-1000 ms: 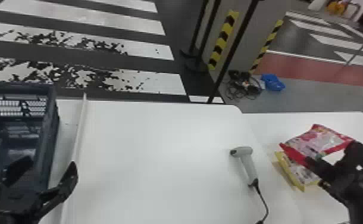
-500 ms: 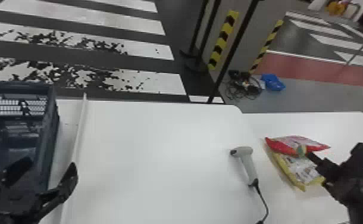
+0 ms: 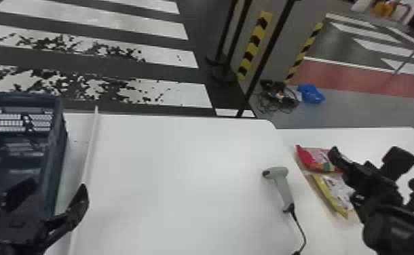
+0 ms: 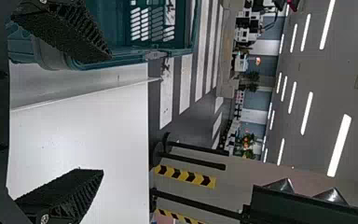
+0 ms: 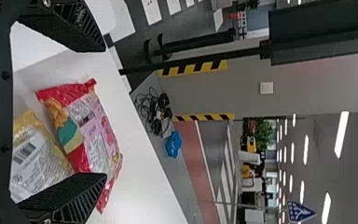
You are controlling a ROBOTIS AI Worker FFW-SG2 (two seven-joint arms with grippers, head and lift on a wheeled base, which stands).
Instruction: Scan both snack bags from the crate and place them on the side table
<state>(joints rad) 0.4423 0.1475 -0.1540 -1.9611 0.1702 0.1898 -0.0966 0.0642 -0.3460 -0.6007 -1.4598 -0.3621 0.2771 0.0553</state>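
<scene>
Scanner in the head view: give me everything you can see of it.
The scanner is light grey, pistol-shaped, apparently hard plastic. It lies on the white table, near the side table, its head's dark end facing left. The handle slants toward the near edge and slightly right; a black cable curves from its base. Neither tool touches it.

Main counter (image 3: 169,190), white: one dark blue crate (image 3: 56,149), left end; one thin white strip (image 3: 90,149), just beside it; one grey scanner (image 3: 282,183), right side, with black cable (image 3: 302,228). Side counter (image 3: 382,137), white: red bag (image 3: 313,158) and yellow bag (image 3: 333,193) lie side by side.
</scene>
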